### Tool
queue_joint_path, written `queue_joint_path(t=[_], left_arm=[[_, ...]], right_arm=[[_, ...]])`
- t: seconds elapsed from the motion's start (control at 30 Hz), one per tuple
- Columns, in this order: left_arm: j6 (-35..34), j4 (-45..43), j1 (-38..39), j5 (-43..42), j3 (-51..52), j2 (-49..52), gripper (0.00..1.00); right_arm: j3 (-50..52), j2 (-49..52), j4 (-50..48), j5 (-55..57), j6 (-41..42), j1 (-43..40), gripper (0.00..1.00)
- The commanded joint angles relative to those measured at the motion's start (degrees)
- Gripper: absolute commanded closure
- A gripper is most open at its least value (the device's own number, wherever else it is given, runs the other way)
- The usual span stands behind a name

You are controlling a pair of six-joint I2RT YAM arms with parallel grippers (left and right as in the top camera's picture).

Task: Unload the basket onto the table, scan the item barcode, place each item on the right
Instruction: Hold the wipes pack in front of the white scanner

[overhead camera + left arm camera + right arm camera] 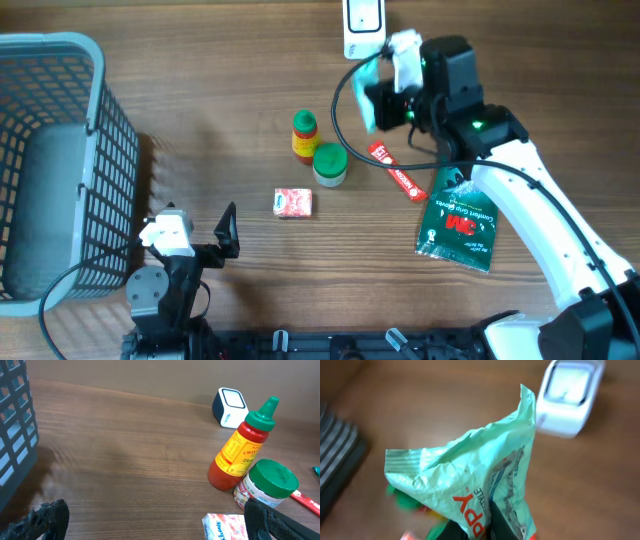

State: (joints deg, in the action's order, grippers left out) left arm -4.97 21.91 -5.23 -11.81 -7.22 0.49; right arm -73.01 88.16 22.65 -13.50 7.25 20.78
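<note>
Wood table (200, 120): right gripper (383, 102) clamped on green packet (470, 475), scanner (568, 397) just ahead, up-right; left gripper (157, 527) agape, well apart.

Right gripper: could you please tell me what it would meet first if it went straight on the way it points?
Likely the bare table top, with the white scanner slightly right of its line; the green packet held in the right gripper would touch first. Depth is unclear.

Scanner (362, 25) partly beyond top edge
</note>
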Motion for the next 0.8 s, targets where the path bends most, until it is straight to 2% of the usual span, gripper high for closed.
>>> queue_joint_path(t=[0.0,0.1,0.2,0.4,0.6,0.77], left_arm=[[1.14,0.00,0.26,0.79,0.63,-0.11,0.00],[1.14,0.00,0.26,0.79,0.63,-0.11,0.00],[1.14,0.00,0.26,0.79,0.63,-0.11,0.00],[1.14,0.00,0.26,0.79,0.63,-0.11,0.00],[1.14,0.00,0.26,0.76,0.63,-0.11,0.00],[1.14,0.00,0.26,0.79,0.63,-0.11,0.00]], right_arm=[[-0.90,5.49,-6.86,9.75,0.39,-0.24,0.96],[-2.45,12.13,-12.68,11.91,0.26,-0.24,0.96],[-8.20,18.86,-14.49,13.75,0.09,-0.24,0.96],[-26.14,33.46,-14.58,18.86,-5.66,-0.24,0.96],[-42.53,48.24,-17.44,24.28,-7.28,-0.61,0.96],[-46.53,52.11,-18.43,24.04,-7.26,-1.05,0.96]])
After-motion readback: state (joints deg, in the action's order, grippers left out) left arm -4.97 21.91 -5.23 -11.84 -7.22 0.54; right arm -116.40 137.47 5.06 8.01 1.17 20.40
